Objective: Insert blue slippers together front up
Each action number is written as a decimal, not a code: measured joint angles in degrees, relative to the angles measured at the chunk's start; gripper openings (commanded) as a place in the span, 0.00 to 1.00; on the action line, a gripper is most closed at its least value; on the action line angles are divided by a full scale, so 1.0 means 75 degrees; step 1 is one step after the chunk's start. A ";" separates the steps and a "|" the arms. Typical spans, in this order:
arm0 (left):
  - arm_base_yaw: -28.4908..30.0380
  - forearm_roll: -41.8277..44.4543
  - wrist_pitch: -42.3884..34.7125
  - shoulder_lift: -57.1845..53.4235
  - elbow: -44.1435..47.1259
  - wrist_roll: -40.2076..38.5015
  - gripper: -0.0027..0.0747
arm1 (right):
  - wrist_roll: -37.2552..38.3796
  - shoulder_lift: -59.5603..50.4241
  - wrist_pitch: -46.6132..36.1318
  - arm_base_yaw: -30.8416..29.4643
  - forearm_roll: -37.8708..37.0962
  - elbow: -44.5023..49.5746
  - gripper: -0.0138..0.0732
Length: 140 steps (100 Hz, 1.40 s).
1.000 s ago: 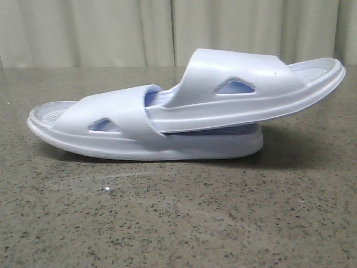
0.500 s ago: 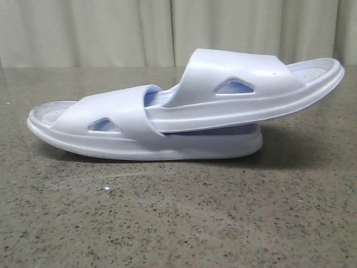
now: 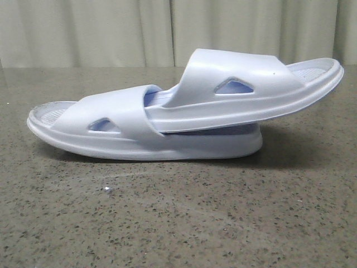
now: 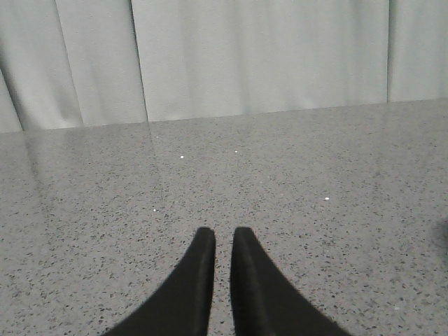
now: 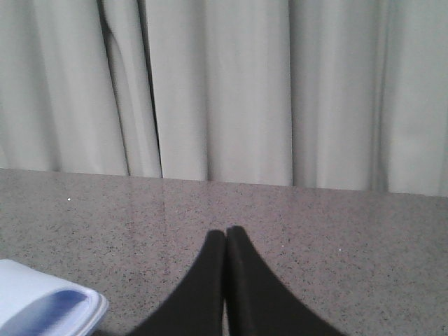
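Observation:
The two blue slippers lie on the speckled table in the front view, soles down. The lower slipper (image 3: 111, 125) rests flat. The heel of the upper slipper (image 3: 234, 89) is tucked under the lower one's strap, and its other end sticks up to the right. One end of a slipper (image 5: 42, 304) shows in the right wrist view. My left gripper (image 4: 223, 234) is empty over bare table, its fingers nearly together with a thin slit between them. My right gripper (image 5: 226, 232) is shut and empty, apart from the slipper. Neither gripper shows in the front view.
The grey speckled table (image 3: 178, 223) runs back to a pale pleated curtain (image 3: 167, 28) along its far edge. The curtain also shows in the left wrist view (image 4: 245, 56) and the right wrist view (image 5: 245, 84).

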 measured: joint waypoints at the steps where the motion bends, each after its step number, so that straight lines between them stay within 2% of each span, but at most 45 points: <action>1: 0.0000 0.0000 0.0000 0.0000 0.0000 0.0000 0.06 | 0.0052 0.0000 -0.0010 0.0000 -0.0095 0.0018 0.04; 12: 0.0000 0.0000 0.0000 0.0000 0.0000 0.0000 0.06 | 0.0501 0.0000 -0.0279 0.0000 -0.0460 0.0378 0.04; 32: 0.0000 0.0000 0.0000 0.0000 0.0000 0.0000 0.06 | 0.0636 -0.0122 -0.0664 -0.0170 -0.0577 0.1181 0.04; 72: 0.0000 0.0000 0.0000 0.0000 0.0000 0.0000 0.06 | 0.0776 -0.1869 -0.0664 -0.0512 -0.0532 0.2511 0.04; 140: 0.0000 0.0000 0.0000 0.0000 0.0000 0.0000 0.06 | 0.0806 -0.1900 -0.0664 -0.0512 -0.0508 0.2526 0.04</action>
